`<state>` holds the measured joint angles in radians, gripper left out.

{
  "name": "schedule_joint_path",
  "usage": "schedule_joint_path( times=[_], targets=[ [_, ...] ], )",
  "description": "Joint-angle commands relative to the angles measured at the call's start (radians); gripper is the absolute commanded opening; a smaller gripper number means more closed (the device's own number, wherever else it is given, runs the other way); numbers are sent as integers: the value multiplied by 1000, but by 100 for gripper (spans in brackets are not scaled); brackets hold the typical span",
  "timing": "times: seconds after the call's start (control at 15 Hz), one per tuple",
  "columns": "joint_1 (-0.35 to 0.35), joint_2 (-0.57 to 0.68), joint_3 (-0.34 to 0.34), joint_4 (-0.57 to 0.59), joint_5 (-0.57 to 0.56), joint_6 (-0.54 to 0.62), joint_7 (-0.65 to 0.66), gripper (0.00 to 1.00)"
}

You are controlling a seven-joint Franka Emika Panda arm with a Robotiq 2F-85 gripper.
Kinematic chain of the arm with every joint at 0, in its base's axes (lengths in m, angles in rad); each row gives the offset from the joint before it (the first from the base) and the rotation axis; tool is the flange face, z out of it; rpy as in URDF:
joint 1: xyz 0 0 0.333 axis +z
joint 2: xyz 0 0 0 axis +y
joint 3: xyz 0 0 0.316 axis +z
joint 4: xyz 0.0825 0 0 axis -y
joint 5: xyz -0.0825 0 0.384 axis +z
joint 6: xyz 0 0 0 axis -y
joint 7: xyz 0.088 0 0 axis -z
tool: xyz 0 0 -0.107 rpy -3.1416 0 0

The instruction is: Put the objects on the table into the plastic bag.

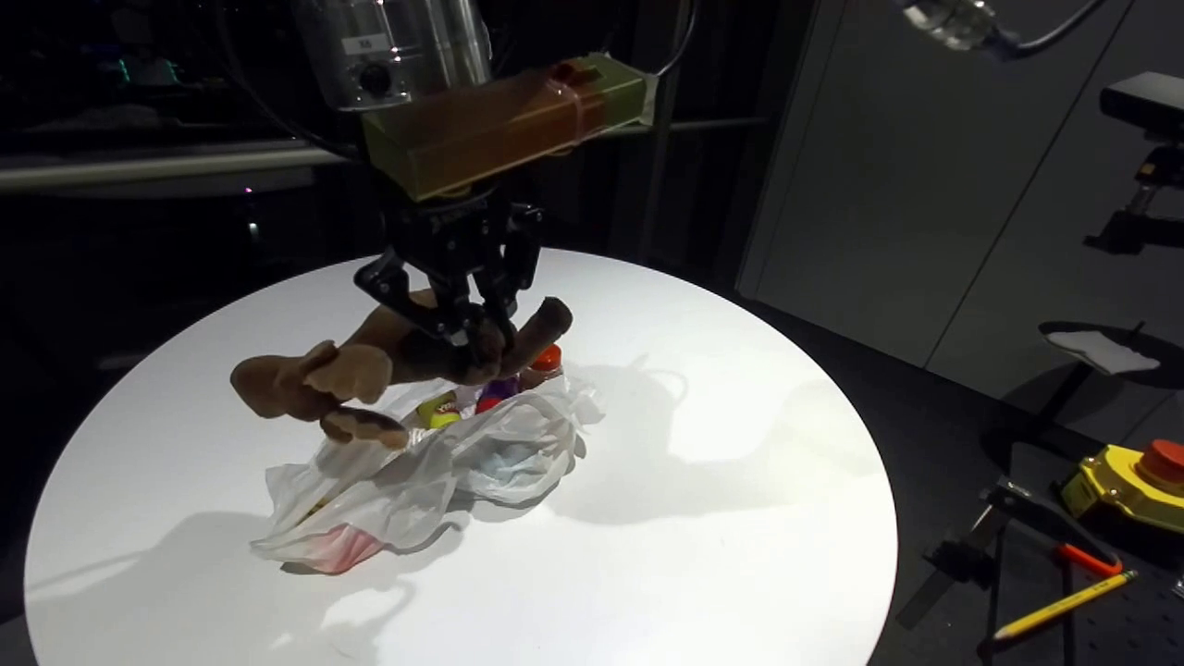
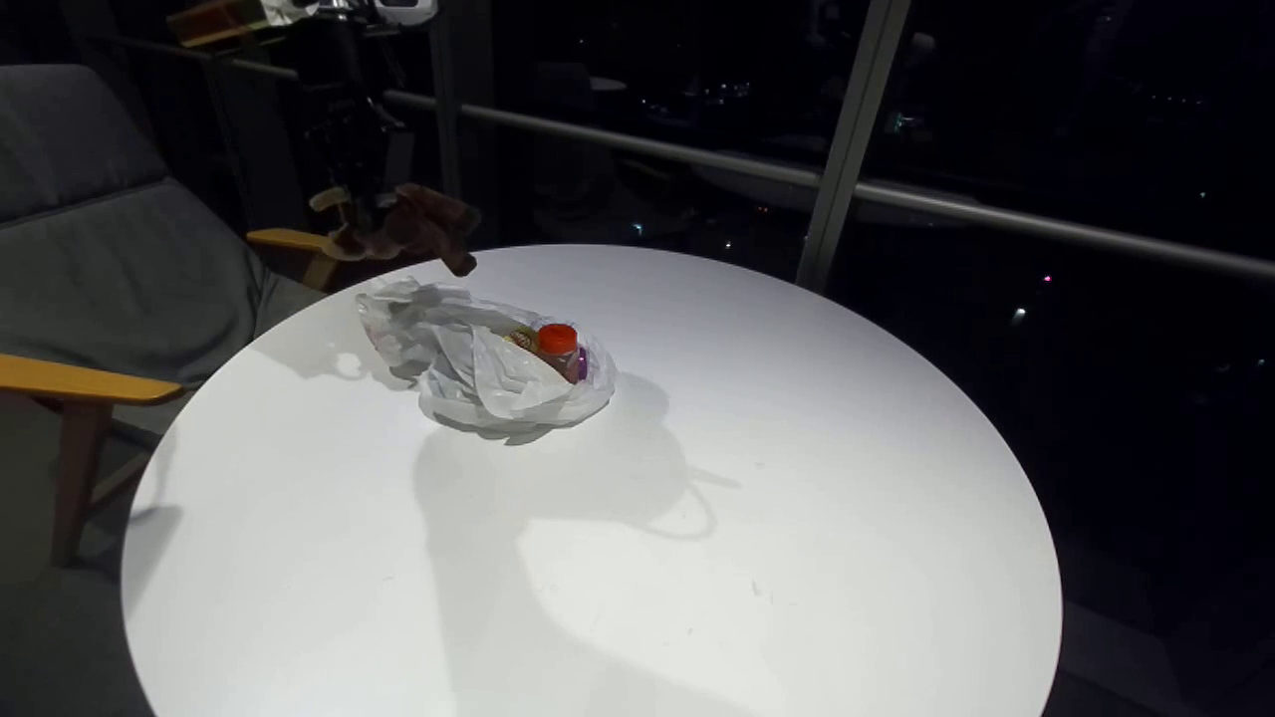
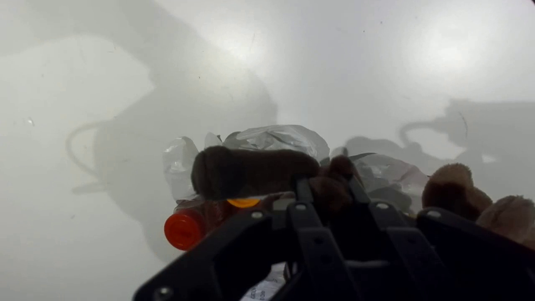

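Observation:
My gripper [image 1: 486, 340] is shut on the brown plush toy [image 1: 393, 344] and holds it above the table [image 1: 703, 573]. In the wrist view both fingertips [image 3: 327, 177] pinch part of the toy [image 3: 250, 172]. The toy also hangs from the gripper in an exterior view [image 2: 403, 224]. Below it lies the crumpled whitish plastic bag [image 1: 421, 486], also seen in an exterior view [image 2: 473, 373]. In the bag's opening are an orange-red-capped bottle [image 2: 558, 344], a yellow tub [image 1: 437, 412] and a purple item [image 1: 500, 388]. The small orange-yellow packet cannot be made out.
A grey chair [image 2: 100, 229] with a wooden armrest [image 2: 90, 380] stands close to the table's edge. A window rail [image 2: 637, 144] runs behind the table. A yellow box with a red button [image 1: 1133, 486] and a pencil [image 1: 1064, 606] lie off the table.

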<state>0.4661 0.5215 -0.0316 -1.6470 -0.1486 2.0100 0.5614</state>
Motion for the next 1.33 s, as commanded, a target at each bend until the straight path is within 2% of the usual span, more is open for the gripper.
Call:
schedule_joint_path(
  times=[0.0, 0.4, 1.13, 1.27],
  targets=[
    [-42, 64, 19, 102, -22, -21, 67, 16],
    [-63, 160, 3, 142, -38, -61, 101, 16],
    [-72, 226, 45, 107, -29, -260, -13, 16],
    [-49, 227, 36, 106, -52, -205, 38, 16]
  ],
)
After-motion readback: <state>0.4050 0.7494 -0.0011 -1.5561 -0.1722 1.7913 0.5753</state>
